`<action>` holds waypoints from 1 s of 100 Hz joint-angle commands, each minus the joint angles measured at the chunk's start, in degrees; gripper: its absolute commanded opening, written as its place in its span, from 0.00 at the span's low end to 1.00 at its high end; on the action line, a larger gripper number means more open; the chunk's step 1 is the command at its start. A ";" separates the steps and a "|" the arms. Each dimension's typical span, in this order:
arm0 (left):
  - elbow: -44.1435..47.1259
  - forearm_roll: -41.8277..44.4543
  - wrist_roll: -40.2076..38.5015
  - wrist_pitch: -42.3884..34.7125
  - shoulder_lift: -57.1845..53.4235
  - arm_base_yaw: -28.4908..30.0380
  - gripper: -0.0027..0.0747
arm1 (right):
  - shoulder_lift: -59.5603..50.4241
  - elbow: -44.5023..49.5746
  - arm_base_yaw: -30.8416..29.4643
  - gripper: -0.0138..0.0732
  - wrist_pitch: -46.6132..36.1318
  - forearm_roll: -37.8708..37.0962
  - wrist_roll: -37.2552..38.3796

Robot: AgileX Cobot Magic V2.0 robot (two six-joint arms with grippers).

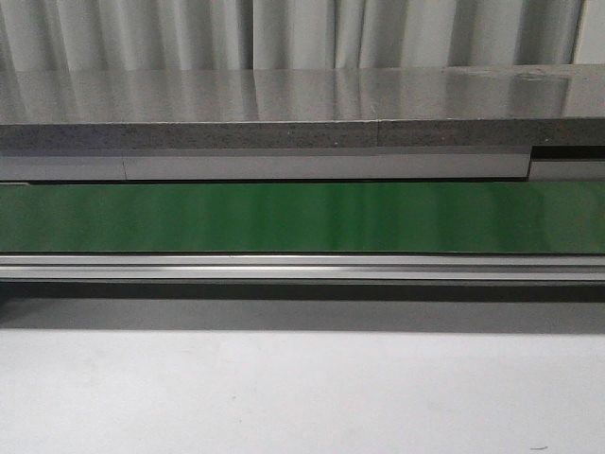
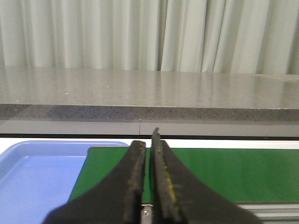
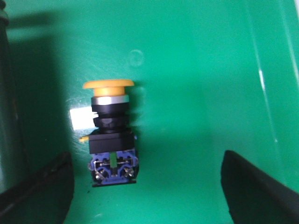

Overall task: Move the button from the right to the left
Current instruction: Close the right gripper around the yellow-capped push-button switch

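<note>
The button (image 3: pixel 111 133) lies on its side on a green surface (image 3: pixel 187 70) in the right wrist view: yellow-orange cap, silver ring, black body, blue terminal block with a small green strip. My right gripper (image 3: pixel 147 186) is open just above it, its two black fingertips (image 3: pixel 44 191) wide apart, the button between them and nearer the left one. My left gripper (image 2: pixel 149 158) is shut and empty, hanging over the near edge of the green conveyor belt (image 2: pixel 233 172). No gripper and no button show in the front view.
A blue tray (image 2: pixel 37 172) lies beside the belt's left end. The green belt (image 1: pixel 302 216) runs across the front view with a metal rail (image 1: pixel 302 268) before it, a grey stone counter (image 1: pixel 284 104) behind and a white tabletop (image 1: pixel 302 397) in front.
</note>
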 commanded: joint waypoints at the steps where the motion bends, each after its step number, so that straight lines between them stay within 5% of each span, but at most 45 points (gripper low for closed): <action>1: 2.38 -0.10 -0.64 -4.23 -2.07 0.28 0.04 | -1.44 -1.86 -1.05 0.85 -2.89 3.16 -4.61; 100: 2.38 -0.10 -0.64 -4.23 -2.07 0.28 0.04 | 8.35 -1.86 -1.33 0.85 -5.28 5.35 -9.48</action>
